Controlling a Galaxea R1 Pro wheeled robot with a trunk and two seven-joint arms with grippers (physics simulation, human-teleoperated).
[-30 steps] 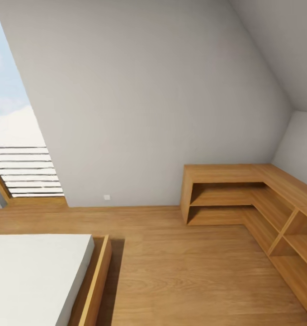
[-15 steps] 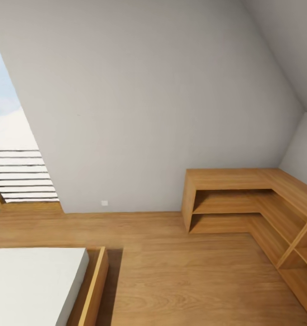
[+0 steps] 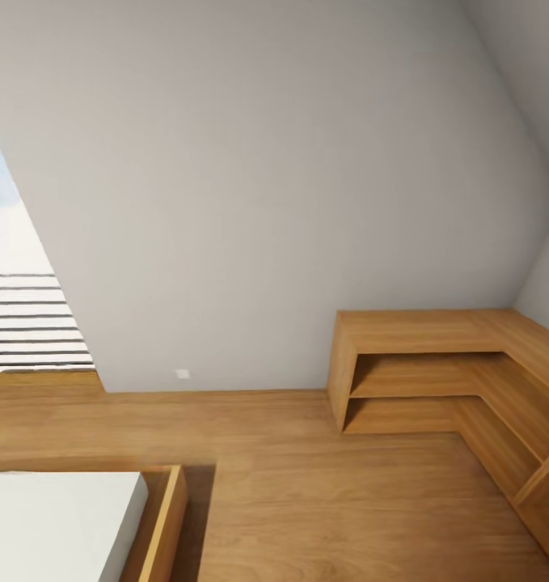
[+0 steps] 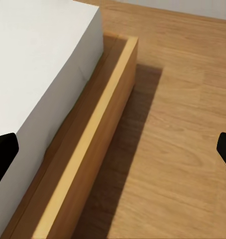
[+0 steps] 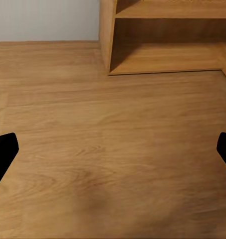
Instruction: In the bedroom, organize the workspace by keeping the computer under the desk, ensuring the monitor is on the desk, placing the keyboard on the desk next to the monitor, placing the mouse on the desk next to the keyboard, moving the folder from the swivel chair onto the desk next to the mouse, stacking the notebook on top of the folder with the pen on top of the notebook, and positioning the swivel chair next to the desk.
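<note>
Wood dominates the scene: a plank floor point(image 3: 323, 485), a low L-shaped corner shelf unit point(image 3: 436, 372) with bare open compartments, and a bed frame point(image 3: 165, 525) around a white mattress point(image 3: 56, 525). Grey sloped wall point(image 3: 266, 202) fills most of the head view; a slatted window point(image 3: 23, 323) sits at its left edge and a small white wall socket point(image 3: 182, 373) just above the skirting.

Task things: no desk, computer, monitor, keyboard, mouse, folder, notebook, pen or swivel chair can be made out in these pictures, so where they stand and how they look cannot be recorded.

Progress, as a judgement: nothing seen confirms any step as done. The robot appears to be in transit within the bedroom, so every placement must be treated as open.

Left end effector point(image 4: 113, 149): two dark fingertips far apart at the frame edges, spread wide, nothing between them; it hangs above the bed frame's edge and the floor beside it.

Right end effector point(image 5: 113, 149): fingertips likewise wide apart, carrying nothing, above bare floor near the end of the shelf unit.

Next need, probably: locate the desk and chair.
</note>
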